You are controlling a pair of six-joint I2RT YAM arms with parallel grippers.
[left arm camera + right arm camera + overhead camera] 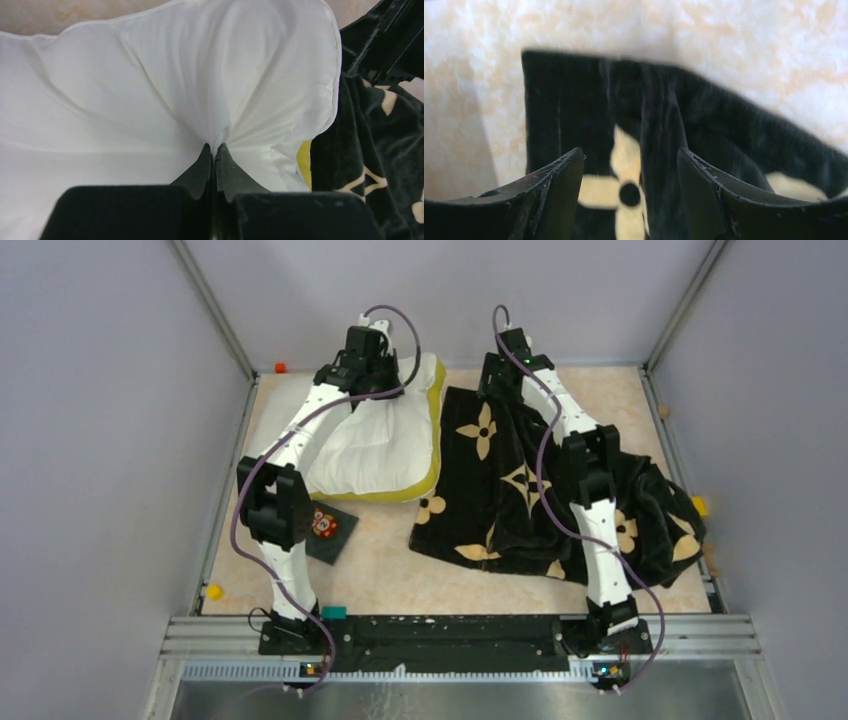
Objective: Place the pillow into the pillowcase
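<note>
The white pillow [375, 445] with its yellow edge band lies at the back left of the table. My left gripper [372, 362] is at its far end, shut on a pinch of the pillow's [165, 95] white fabric, which puckers into the left gripper's [214, 149] tips. The black pillowcase [520, 490] with cream flower motifs is spread to the right of the pillow. My right gripper [497, 380] hovers over its far left corner. In the right wrist view that gripper [630, 157] stands open, a fold of pillowcase [659, 130] rising between the fingers without being clamped.
A small dark card [328, 528] with a picture lies by the left arm in front of the pillow. Small coloured bits sit at the table's edges: yellow [214, 591], orange [281, 368], yellow [699, 506]. A green tab [333, 612] sits on the front rail. Grey walls enclose the table.
</note>
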